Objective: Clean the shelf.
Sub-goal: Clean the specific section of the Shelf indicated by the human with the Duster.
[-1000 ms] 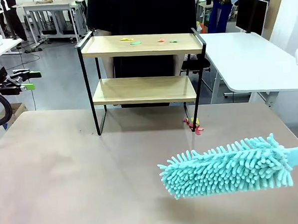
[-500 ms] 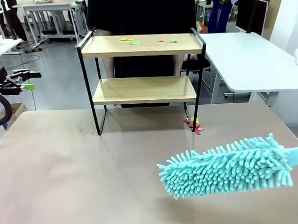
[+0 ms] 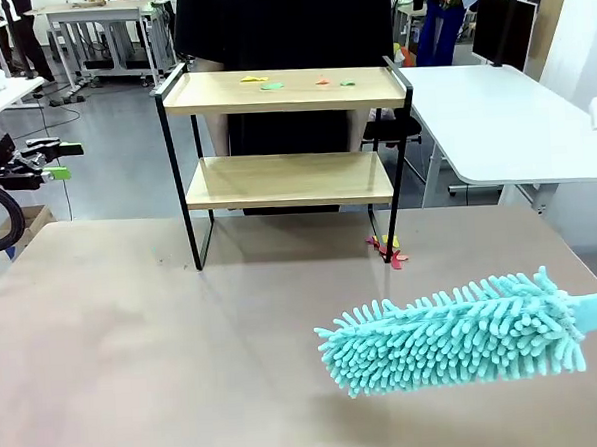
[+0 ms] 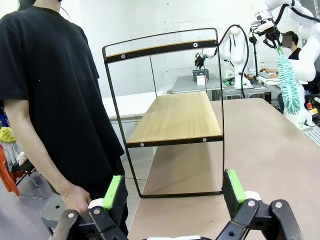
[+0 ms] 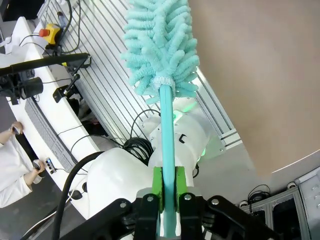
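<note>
Teal microfibre duster [image 3: 454,330], its handle clamped in the right gripper [image 5: 168,186], hovers over the desk [image 3: 134,332] well short of the shelf [image 3: 286,179] at the far edge, whose top board carries coloured scraps [image 3: 271,84], so cleaning looks unstarted; the left gripper [image 4: 173,185] gapes wide, empty.

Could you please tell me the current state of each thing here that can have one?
shelf: upright on the table, not yet cleaned.
paper scraps: lying loose on the shelf's top board.
fallen scraps: on the table beside a shelf leg.
duster: held by its handle, head apart from the shelf.
left claw: open, holding nothing.
right claw: shut on the duster's handle.
</note>
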{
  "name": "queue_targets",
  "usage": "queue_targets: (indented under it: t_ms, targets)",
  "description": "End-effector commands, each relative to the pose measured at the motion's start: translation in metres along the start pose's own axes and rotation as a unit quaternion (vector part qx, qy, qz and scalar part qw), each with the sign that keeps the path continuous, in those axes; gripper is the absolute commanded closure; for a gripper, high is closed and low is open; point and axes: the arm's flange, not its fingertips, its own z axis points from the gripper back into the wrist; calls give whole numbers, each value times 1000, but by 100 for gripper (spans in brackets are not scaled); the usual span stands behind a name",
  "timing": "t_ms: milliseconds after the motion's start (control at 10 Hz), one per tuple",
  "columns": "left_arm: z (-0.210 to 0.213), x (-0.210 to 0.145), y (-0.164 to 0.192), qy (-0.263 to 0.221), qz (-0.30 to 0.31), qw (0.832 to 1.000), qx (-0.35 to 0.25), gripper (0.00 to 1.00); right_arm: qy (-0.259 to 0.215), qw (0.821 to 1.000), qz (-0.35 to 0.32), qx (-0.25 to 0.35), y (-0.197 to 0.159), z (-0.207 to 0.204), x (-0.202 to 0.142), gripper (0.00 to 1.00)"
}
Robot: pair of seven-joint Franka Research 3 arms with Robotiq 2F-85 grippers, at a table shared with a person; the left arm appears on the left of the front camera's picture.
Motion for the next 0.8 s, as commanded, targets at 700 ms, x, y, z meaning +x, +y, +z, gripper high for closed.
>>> queue_targets:
  t_ms: [700]
  targets:
    - [0,2,-2,-1,-2,1000,0,0,-7,1000,-3,5,3,4,0,87]
